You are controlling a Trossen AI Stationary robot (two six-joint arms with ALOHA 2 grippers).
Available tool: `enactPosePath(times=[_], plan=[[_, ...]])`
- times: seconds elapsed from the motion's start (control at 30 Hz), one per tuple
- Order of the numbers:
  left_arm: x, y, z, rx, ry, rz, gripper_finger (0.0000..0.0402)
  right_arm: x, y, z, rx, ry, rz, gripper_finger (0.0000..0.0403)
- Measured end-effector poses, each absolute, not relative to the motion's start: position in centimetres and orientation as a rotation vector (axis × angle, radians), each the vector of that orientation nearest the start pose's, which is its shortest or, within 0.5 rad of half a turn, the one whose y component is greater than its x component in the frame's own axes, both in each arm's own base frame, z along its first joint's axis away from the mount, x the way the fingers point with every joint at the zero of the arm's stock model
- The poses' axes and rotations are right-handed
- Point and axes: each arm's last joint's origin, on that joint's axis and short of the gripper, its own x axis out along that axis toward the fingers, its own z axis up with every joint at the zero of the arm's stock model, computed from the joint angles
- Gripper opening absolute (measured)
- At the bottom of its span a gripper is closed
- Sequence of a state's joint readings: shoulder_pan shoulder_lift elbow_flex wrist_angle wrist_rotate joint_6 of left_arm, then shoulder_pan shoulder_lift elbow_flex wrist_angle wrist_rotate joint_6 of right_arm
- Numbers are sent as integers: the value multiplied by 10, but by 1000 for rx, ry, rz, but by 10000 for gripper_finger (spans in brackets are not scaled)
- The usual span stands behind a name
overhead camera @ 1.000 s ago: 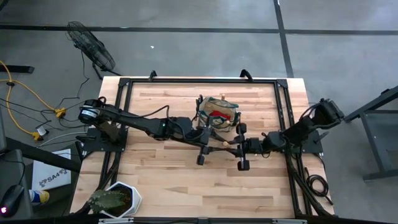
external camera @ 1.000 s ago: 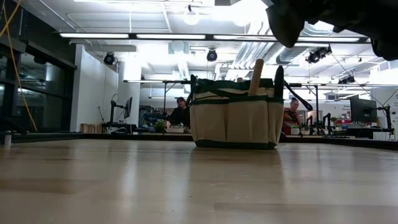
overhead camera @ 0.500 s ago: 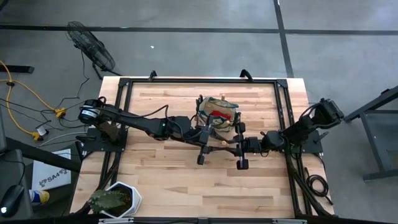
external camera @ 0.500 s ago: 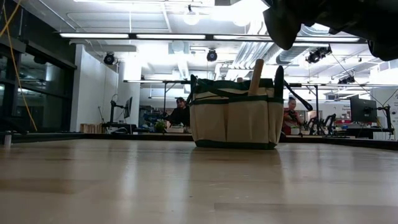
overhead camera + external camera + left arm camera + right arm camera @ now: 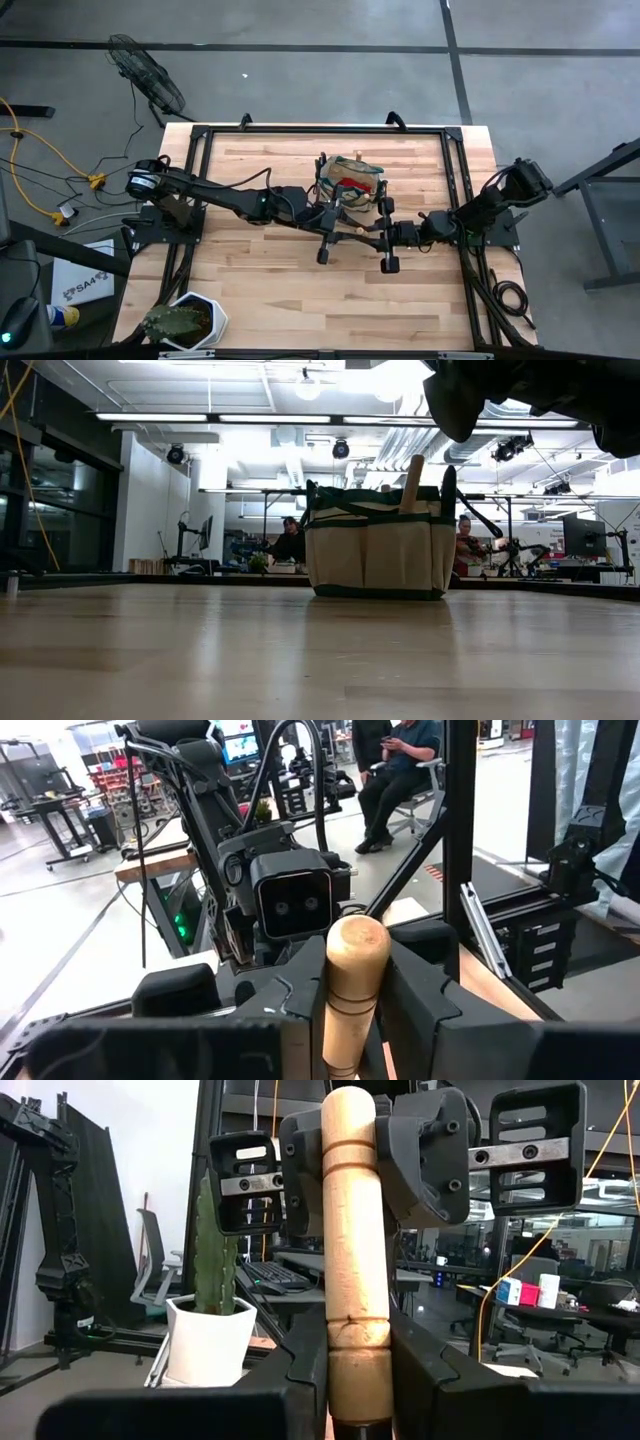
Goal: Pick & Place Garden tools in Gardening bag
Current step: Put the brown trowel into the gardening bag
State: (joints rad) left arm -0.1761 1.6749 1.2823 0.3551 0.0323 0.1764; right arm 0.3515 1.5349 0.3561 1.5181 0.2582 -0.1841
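Note:
In mid-table my left gripper (image 5: 343, 230) and my right gripper (image 5: 371, 236) meet tip to tip, both level and above the wood. Each is shut on one wooden-handled garden tool (image 5: 357, 1260). Its round handle runs from one gripper to the other, and its metal head is hidden. The khaki gardening bag (image 5: 350, 181) stands just beyond them on its flat bottom (image 5: 375, 592). Inside it lies something red (image 5: 348, 185), and a wooden handle (image 5: 411, 482) sticks up out of its top. My left gripper pinches the handle's rounded free end (image 5: 356, 945) between its two fingers (image 5: 300, 1020). It comes level from the table's left, fingers lying across the upright handle. The tool is clear of the table. My right gripper pinches the handle lower down, below its second groove (image 5: 357, 1355), between its two fingers (image 5: 300, 1370). It comes about level from the table's right, across the handle. The handle stands up above its fingers to the left gripper (image 5: 357, 1150).
A cactus in a white hexagonal pot (image 5: 190, 320) stands at the table's near left corner, also in the right wrist view (image 5: 208, 1342). A black frame (image 5: 325, 131) rims the table. People sit in the room behind (image 5: 290, 540). Bare wood lies near the front edge.

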Motion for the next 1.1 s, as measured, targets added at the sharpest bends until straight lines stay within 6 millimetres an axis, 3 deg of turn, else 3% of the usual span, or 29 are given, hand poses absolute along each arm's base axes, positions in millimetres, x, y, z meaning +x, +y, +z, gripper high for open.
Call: enactPosePath(times=[0.1,0.3,0.47,0.93,1.1], plan=[[387,-70,323,182,29,-198,62,237,79,195,-70,-326,63,64],[387,-68,317,208,86,-153,62,235,82,195,19,-316,-5,184],[386,-65,313,266,153,-76,62,232,89,195,8,-303,-48,243],[351,-54,312,430,474,-12,62,219,113,191,18,-241,-155,260],[351,-46,311,458,507,-5,62,217,115,190,18,-221,-175,260]])
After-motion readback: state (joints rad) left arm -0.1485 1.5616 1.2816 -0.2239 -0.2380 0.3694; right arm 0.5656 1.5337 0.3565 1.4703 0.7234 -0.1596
